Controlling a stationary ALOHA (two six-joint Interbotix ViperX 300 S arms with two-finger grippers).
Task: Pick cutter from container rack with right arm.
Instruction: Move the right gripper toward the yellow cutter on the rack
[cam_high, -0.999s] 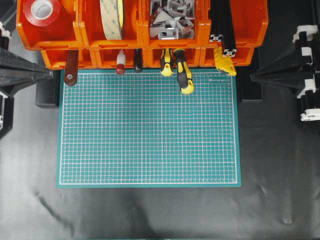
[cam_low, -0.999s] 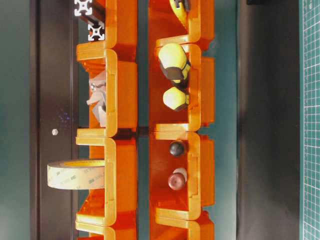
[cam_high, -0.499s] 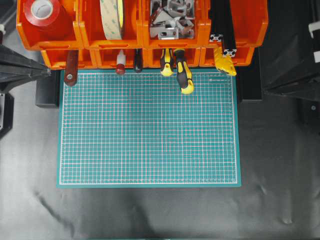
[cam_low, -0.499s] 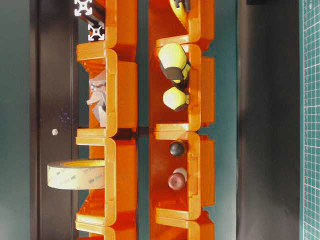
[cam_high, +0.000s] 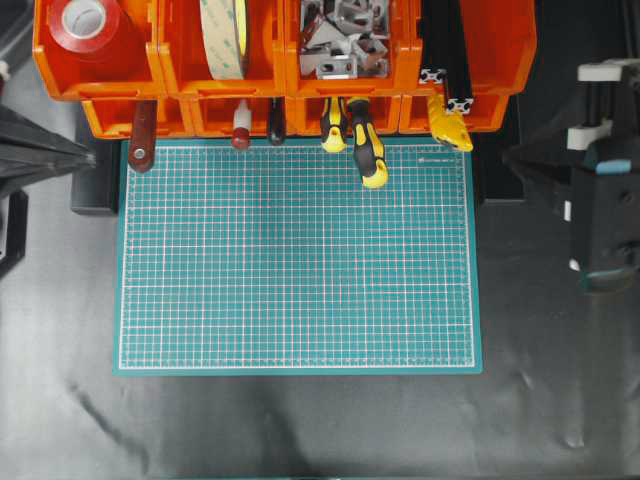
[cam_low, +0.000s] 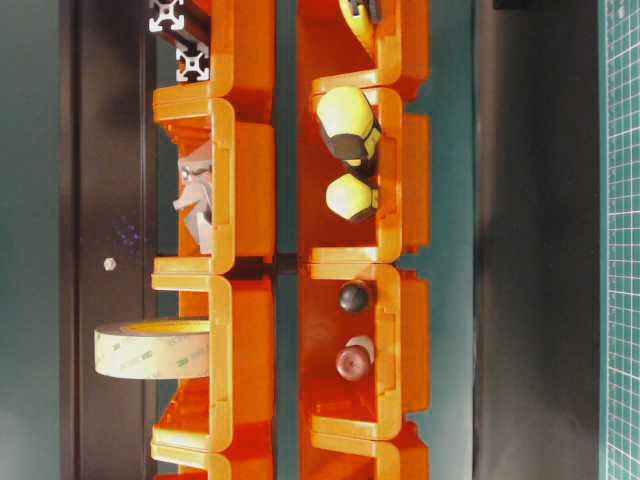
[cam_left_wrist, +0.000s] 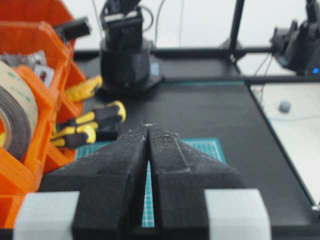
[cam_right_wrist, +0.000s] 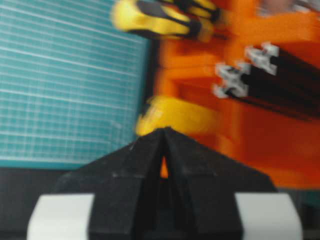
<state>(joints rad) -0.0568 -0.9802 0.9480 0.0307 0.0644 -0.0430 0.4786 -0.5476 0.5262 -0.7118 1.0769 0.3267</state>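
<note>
The right claw (cam_right_wrist: 163, 131) is clenched and grasps nothing. The cutter (cam_right_wrist: 175, 117) lies just ahead of its tips, apart from them, poking out of the rack's (cam_right_wrist: 260, 130) lower bin. The left claw (cam_left_wrist: 148, 126) is clenched too, empty.

two screwdrivers (cam_high: 360, 140), two tape rolls (cam_high: 222, 38), one cutter (cam_high: 449, 124).

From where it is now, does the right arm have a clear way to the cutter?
Probably yes. The cutter pokes out of the container rack's lower right bin, nothing between it and the right gripper, whose jaws are shut and must open first.
</note>
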